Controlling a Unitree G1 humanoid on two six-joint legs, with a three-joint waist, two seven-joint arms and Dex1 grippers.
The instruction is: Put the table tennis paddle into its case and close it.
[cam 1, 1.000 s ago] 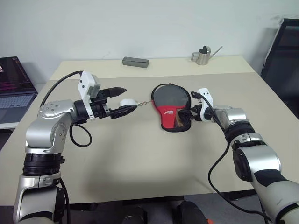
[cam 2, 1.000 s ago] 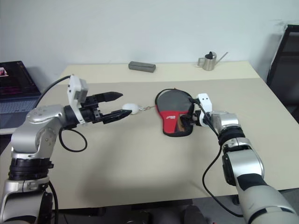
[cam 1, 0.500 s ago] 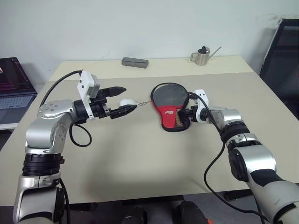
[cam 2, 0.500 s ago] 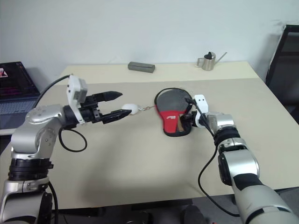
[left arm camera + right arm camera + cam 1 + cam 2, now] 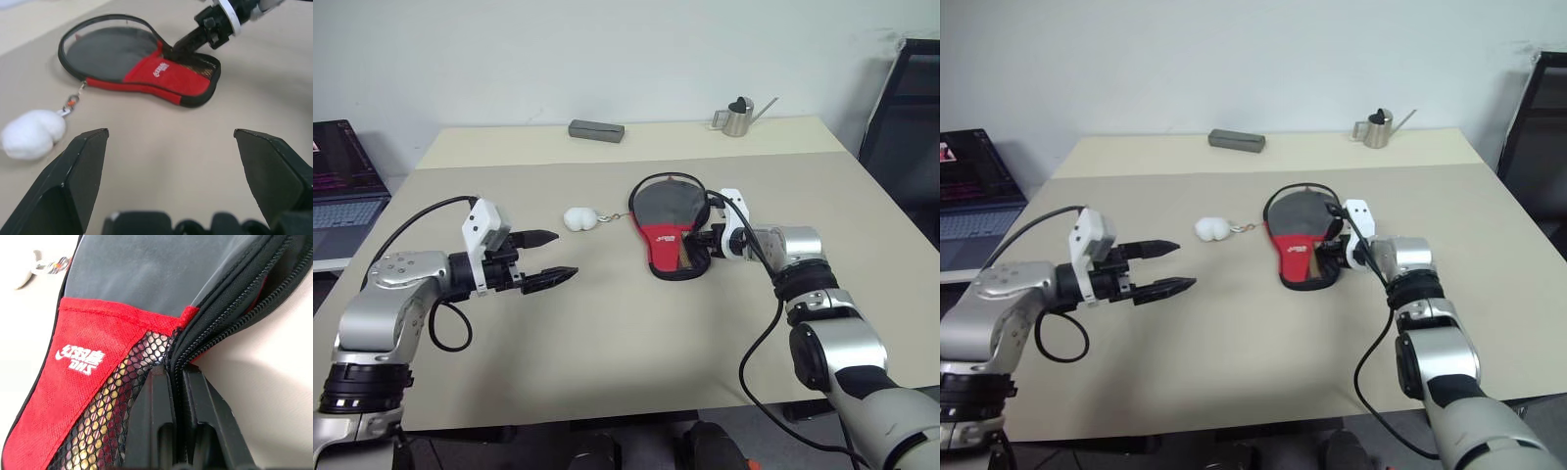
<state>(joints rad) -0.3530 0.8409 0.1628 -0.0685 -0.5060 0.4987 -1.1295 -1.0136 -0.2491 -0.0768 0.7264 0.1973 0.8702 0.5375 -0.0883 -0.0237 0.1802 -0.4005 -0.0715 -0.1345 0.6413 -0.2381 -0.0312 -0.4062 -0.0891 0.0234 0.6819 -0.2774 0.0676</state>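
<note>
- Your right gripper (image 5: 705, 241): fingers pressed together, pinching the zip edge of the case at its handle end; in the right wrist view the two black fingers (image 5: 157, 421) close on the black zipper seam beside the mesh pocket.
- Your right arm: reaches forward and inward across the table, forearm low over the surface, wrist angled slightly downward toward the case.
- Your left gripper (image 5: 540, 257): fingers spread wide apart, holding nothing, hovering above bare tabletop and pointing toward the case.
- Your left arm: elbow bent out to the side, forearm roughly level, well apart from the case.
- Paddle-shaped black fabric case with red panel and black mesh pocket (image 5: 668, 223): lies flat near the middle of the table, round end toward the far edge, zip open along the side by your right gripper.
- Table tennis paddle: its tan wood shows through the mesh (image 5: 105, 406) of the case; more of it you cannot make out.
- White fluffy ball charm (image 5: 578, 217): rests on the table to the left of the case, joined to it by a short clip.
- Beige table (image 5: 607, 333): also carries a grey rectangular box (image 5: 596, 130) and a small metal watering can (image 5: 738, 117) at the far edge.
</note>
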